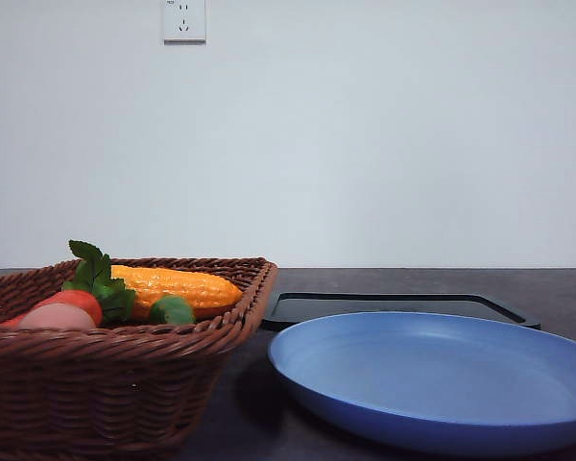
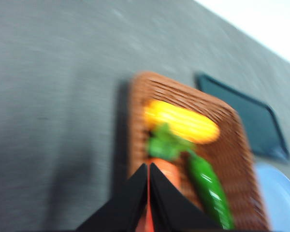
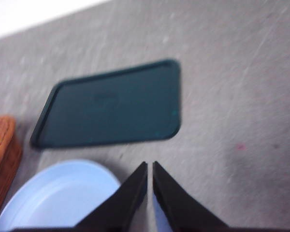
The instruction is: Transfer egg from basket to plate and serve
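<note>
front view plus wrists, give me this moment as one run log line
egg: in basket | plate: bare | left gripper: shut, short of basket | right gripper: shut, short of plate | tray: bare

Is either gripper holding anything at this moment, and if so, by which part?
Nothing is held. The left gripper and right gripper both have their fingers closed together with nothing between them. The egg lies in the basket.

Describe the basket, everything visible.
The basket is brown woven wicker, rectangular, with flared sides and a braided rim. It sits upright on the dark table, left of the blue plate, apparently not touching it. Inside lie an egg, a carrot, a corn cob and a green vegetable.
</note>
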Available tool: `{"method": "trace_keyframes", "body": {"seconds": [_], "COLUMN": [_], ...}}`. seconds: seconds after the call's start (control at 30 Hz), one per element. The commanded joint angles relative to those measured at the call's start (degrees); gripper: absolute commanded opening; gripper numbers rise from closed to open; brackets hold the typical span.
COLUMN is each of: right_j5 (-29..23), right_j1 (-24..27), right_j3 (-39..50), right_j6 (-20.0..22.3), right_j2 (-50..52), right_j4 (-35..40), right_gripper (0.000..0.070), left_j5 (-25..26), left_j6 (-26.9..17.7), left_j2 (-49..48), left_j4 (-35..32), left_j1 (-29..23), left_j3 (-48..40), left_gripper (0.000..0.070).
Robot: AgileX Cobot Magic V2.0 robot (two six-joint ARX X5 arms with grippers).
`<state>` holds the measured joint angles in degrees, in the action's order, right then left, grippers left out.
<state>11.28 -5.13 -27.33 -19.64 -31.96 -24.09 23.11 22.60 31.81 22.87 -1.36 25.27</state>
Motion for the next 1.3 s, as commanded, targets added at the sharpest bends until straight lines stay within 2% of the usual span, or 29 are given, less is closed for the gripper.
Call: {"method": "trace_keyframes", "body": {"seconds": [0.0, 0.1, 0.3, 0.4, 0.47, 0.5, 0.6, 0.7, 1.07, 1.17, 1.27], "right_j5": [1.7, 5.1, 11.5, 14.8, 15.2, 15.2, 15.1, 15.2, 15.6, 15.9, 15.9], "right_j1": [0.0, 0.0, 0.0, 0.0, 0.0, 0.0, -0.1, -0.6, -5.1, -5.6, -5.6], "right_j3": [-2.8, -7.4, -12.3, -12.3, -12.3, -12.2, -12.1, -12.1, -12.0, -12.0, -12.0], "right_j6": [3.1, 5.5, 10.1, 10.6, 11.9, 12.3, 12.6, 12.6, 10.8, 10.8, 10.8], "right_j2": [-3.7, -10.1, -20.4, -24.3, -26.9, -28.2, -31.8, -35.2, -45.4, -47.4, -48.1], "right_j4": [-2.0, -7.5, -15.8, -17.6, -18.5, -18.6, -18.2, -17.6, -8.9, -7.7, -7.4], "right_gripper": [0.0, 0.0, 0.0, 0.0001, 0.0032, 0.0067, 0.0212, 0.0259, 0.0249, 0.0185, 0.0085], "left_j5": [2.8, 5.2, 5.7, 5.7, 5.7, 5.7, 5.6, 5.6, 5.6, 5.6, 5.6], "left_j6": [-4.8, -8.3, -12.8, -12.7, -12.7, -12.6, -11.9, -10.0, -9.7, -9.7, -9.7], "left_j2": [3.8, 9.4, 16.7, 18.1, 18.3, 18.3, 18.3, 18.3, 18.3, 18.3, 18.3], "left_j4": [1.5, 5.8, 13.9, 13.8, 13.2, 13.0, 12.5, 12.0, 12.3, 12.3, 12.3], "left_j1": [0.1, 1.1, 5.5, 8.0, 9.4, 10.0, 11.2, 11.5, 11.5, 11.5, 11.5], "left_j3": [3.3, 8.4, 16.4, 17.9, 18.1, 18.2, 18.2, 18.2, 18.2, 18.2, 18.2], "left_gripper": [0.0, 0.0, 0.0, 0.0, 0.0018, 0.0043, 0.0213, 0.0353, 0.0362, 0.0362, 0.0362]}}
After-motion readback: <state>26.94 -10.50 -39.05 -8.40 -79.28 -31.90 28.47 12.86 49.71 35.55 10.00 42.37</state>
